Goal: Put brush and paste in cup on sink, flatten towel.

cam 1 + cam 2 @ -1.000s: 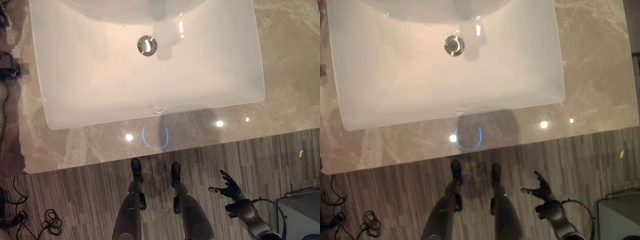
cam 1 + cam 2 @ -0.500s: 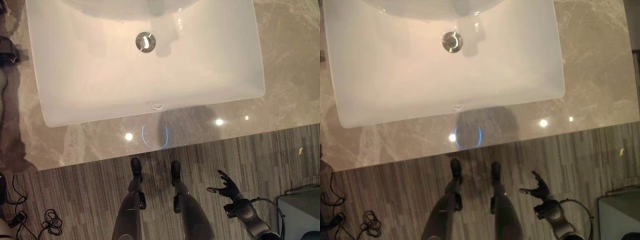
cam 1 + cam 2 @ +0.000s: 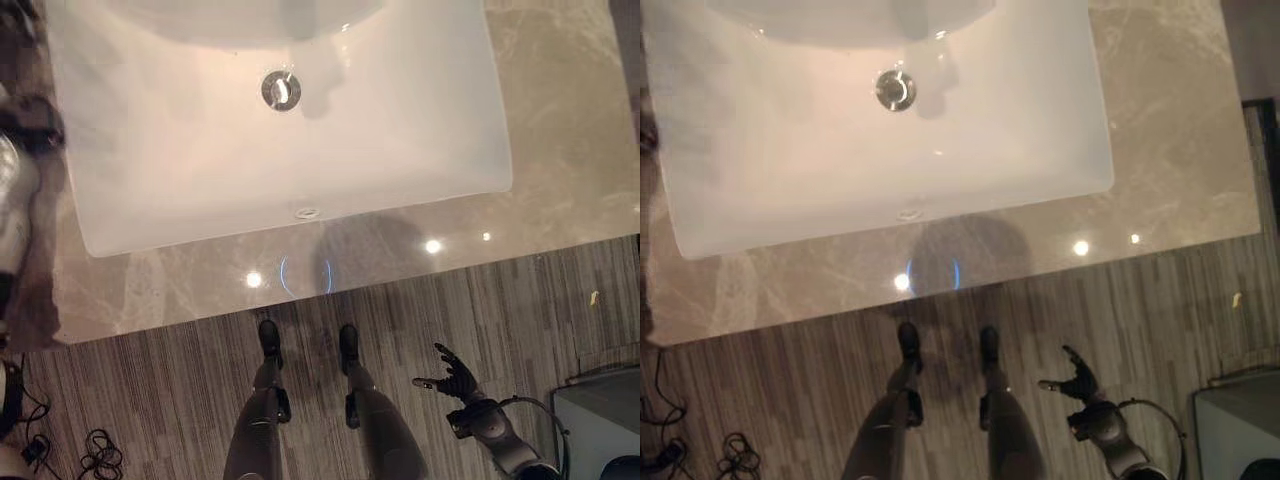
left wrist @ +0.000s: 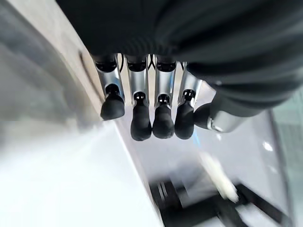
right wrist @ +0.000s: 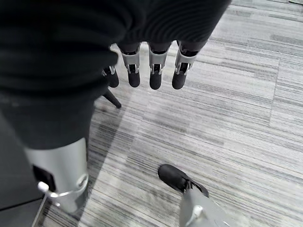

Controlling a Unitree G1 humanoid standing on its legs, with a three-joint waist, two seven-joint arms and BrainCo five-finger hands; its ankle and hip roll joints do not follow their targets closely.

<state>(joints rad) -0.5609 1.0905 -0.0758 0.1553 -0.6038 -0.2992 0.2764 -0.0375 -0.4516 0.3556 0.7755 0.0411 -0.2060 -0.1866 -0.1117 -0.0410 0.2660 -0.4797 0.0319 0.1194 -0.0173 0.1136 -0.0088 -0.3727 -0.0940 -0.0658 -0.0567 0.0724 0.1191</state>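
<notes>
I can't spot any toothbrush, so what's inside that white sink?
Inside the white sink there is a round metal drain and a small overflow hole in the near wall. The far end runs out of frame, so anything there is unseen.

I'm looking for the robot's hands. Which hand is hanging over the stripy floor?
The right hand, open with fingers spread above the striped floor, holding nothing. The left hand is up beside the white sink instead.

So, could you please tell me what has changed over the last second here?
Mostly the camera has shifted: the whole picture, with the white sink basin and marble counter, slides slightly. The right robot hand stays open, low over the striped floor, holding nothing. The left robot hand is closed, but empty too.
</notes>
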